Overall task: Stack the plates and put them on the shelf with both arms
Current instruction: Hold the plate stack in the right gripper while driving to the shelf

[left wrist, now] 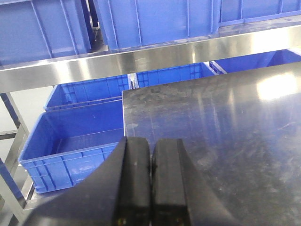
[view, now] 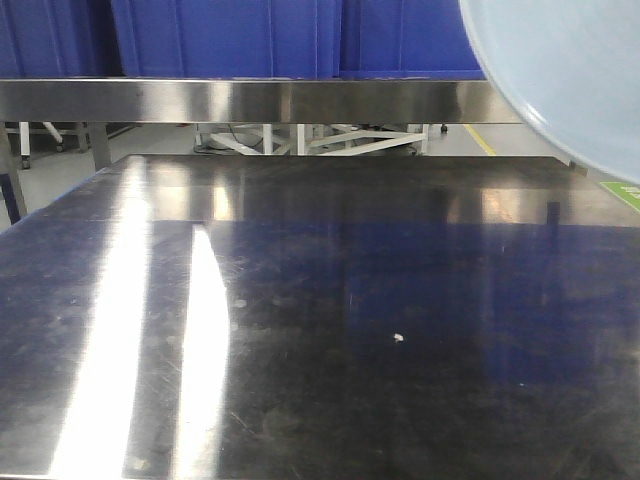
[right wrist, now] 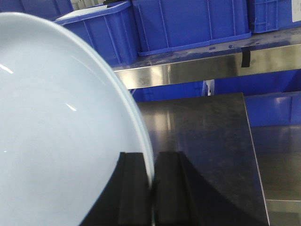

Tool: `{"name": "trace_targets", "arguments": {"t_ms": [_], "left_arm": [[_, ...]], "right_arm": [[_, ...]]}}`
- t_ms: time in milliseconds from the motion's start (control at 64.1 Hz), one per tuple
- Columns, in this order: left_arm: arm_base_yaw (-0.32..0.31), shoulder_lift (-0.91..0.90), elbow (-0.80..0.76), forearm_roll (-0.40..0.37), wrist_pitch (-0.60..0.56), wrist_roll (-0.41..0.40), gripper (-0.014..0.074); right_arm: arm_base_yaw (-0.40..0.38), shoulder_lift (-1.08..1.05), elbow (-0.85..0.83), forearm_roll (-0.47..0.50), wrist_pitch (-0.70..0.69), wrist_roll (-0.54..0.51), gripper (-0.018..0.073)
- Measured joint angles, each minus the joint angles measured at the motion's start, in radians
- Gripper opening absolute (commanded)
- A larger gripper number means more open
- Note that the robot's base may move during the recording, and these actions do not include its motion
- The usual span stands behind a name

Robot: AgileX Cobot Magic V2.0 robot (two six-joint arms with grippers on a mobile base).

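Your right fingers (right wrist: 134,188) pinch the pale blue round plate (right wrist: 56,132) by its rim; left fingers (left wrist: 134,183) closed, empty; stainless steel shelf (view: 250,100) placement looks pending.

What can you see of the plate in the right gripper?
The plate is pale bluish-white, smooth and glossy, looking like ceramic or melamine. It is round and held tilted, its rim pinched by the right gripper. It hangs above the steel table, at the front view's upper right, touching nothing else visible.
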Motion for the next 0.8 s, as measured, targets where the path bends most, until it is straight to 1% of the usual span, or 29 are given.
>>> {"name": "trace_targets", "arguments": {"t_ms": [265,795], "left_arm": [[0.0,0.0,0.0,0.0,0.0,0.0,0.0083],[0.0,0.0,0.0,0.0,0.0,0.0,0.0083]], "right_arm": [[0.0,0.0,0.0,0.0,0.035,0.0,0.005],[0.0,0.0,0.0,0.0,0.037,0.0,0.005]]}}
